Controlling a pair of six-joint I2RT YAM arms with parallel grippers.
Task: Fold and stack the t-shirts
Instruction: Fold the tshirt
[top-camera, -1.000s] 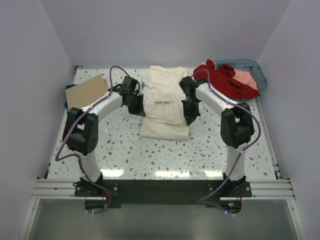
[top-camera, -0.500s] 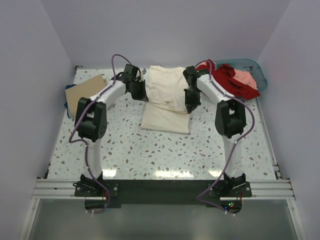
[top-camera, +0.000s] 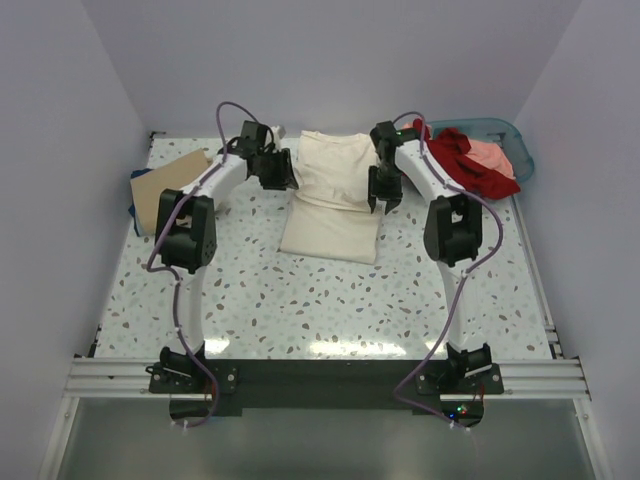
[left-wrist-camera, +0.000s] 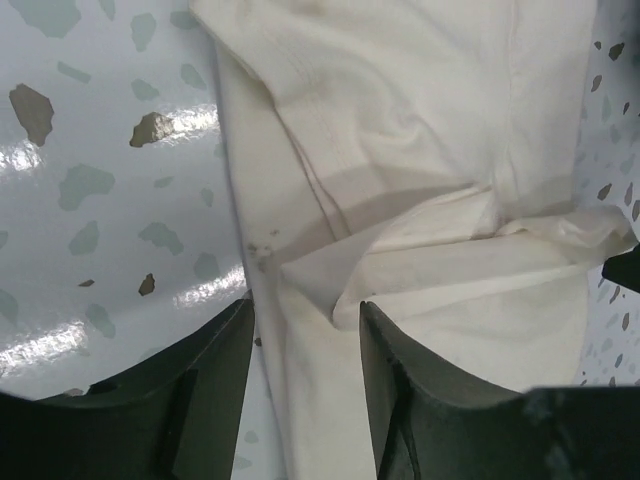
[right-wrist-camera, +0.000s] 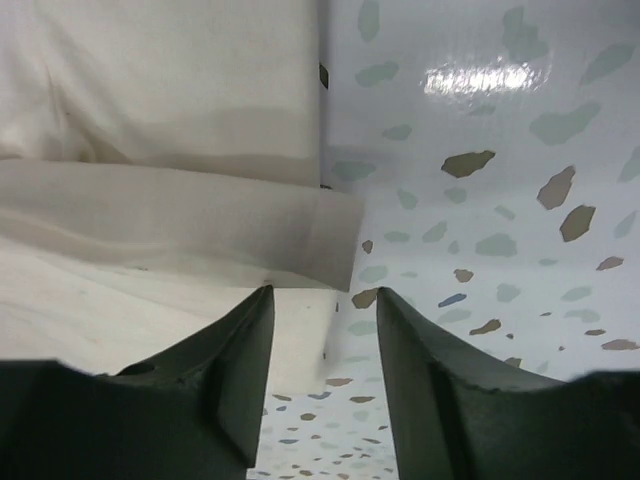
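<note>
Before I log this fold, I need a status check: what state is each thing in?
cream t-shirt: folded, flat on the table.
tan t-shirt: folded, on the dark blue t-shirt.
red t-shirt: crumpled, unfolded.
salmon-pink t-shirt: crumpled, in the teal basket.
left gripper: open, empty.
right gripper: open, empty.

Ctr: folded shirt (top-camera: 333, 200); rear R: shirt pile (top-camera: 465, 160), basket (top-camera: 505, 127) behind.
</note>
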